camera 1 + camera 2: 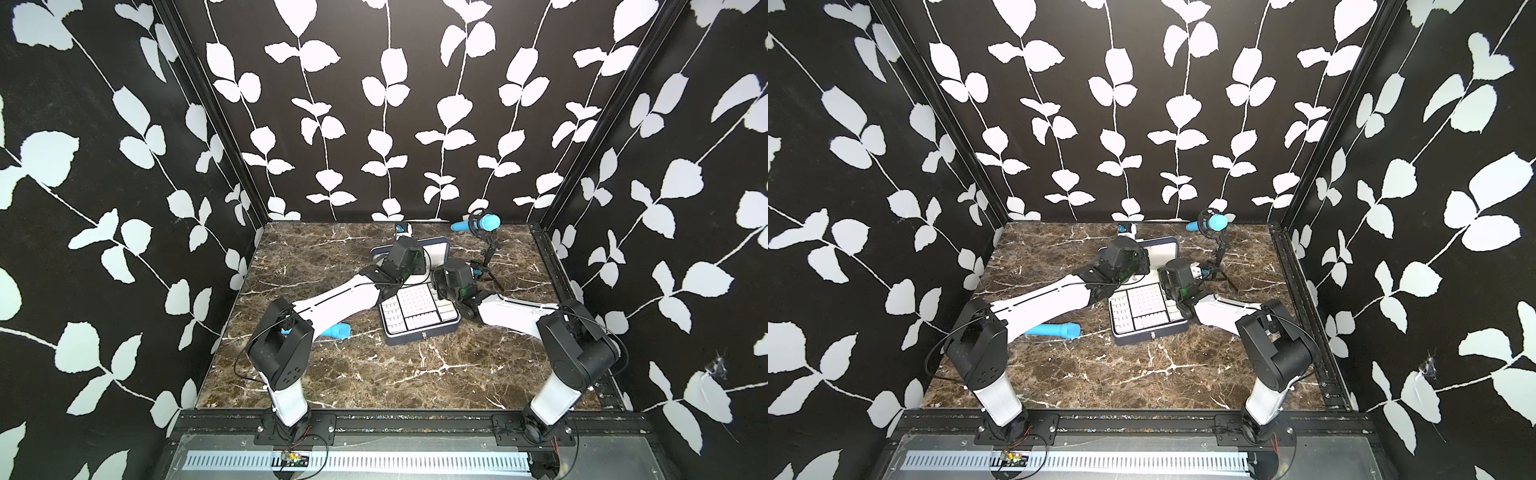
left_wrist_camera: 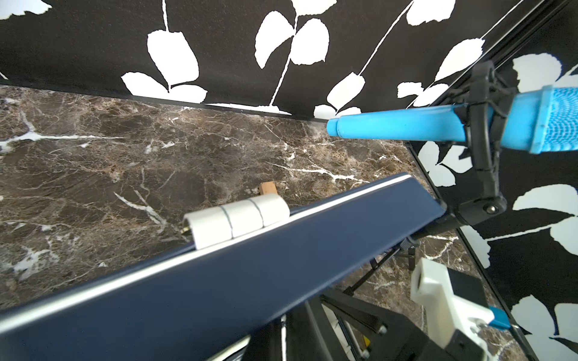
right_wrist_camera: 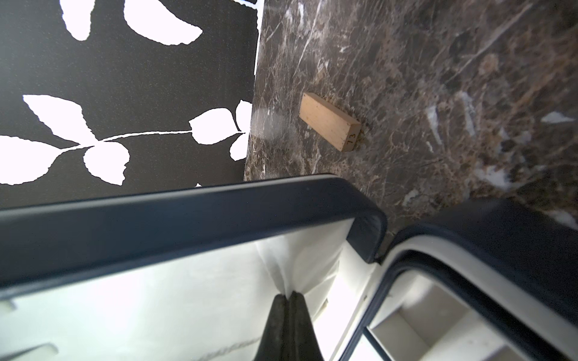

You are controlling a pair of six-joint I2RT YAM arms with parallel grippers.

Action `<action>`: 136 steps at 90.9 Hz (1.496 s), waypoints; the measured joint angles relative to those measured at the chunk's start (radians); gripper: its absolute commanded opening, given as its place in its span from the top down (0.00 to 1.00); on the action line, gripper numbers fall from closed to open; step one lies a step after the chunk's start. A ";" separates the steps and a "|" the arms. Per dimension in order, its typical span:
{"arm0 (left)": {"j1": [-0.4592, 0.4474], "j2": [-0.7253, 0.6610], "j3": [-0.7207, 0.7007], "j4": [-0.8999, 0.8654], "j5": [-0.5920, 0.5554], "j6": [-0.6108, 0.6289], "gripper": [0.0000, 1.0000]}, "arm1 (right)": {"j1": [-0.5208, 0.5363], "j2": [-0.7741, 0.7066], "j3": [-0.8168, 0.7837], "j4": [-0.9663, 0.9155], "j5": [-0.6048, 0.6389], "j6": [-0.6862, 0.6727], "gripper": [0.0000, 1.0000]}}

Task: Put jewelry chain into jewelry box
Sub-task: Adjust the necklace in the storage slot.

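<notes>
Two grippers crowd the lid of the open jewelry box. The box sits near the middle of the marbled worktop, clasp side toward 6 o'clock. Its lid stands up along the 12 o'clock edge, and the compartmented white tray lies uncovered in the base.

The right gripper is at the lid's 3 o'clock end and is clenched. In the right wrist view its black fingers press flat together. Their tips touch the white lining inside the lid, where a crease runs on from them. Nothing can be made out between them. A faint thin streak on the lining just beside them is too blurred to name.

The left gripper comes in from 8 o'clock and hangs over the lid's top rim. Its fingertips are hidden in every view. It is clenched, but I cannot tell whether it holds anything. Its wrist view looks across the navy rim, with a white ribbed cylinder just past it.

No view shows the jewelry chain clearly, so I cannot tell where it lies relative to either gripper.

A wooden block lies behind the lid at 12 o'clock. One blue microphone lies at the box's 9 o'clock, partly under the left arm. Another microphone on a stand is at 1 o'clock.
</notes>
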 measured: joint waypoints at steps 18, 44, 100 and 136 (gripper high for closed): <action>0.010 0.000 0.000 0.008 -0.005 0.000 1.00 | 0.000 0.000 0.000 0.000 0.000 0.000 1.00; 0.022 0.000 0.000 0.011 -0.007 0.001 1.00 | 0.000 0.006 0.006 0.000 0.000 0.000 1.00; 0.028 0.000 0.005 0.019 0.000 0.008 1.00 | 0.000 0.007 0.007 0.000 0.000 0.000 1.00; 0.029 0.000 -0.026 0.032 0.009 0.008 1.00 | 0.000 0.007 0.009 -0.001 0.000 0.000 1.00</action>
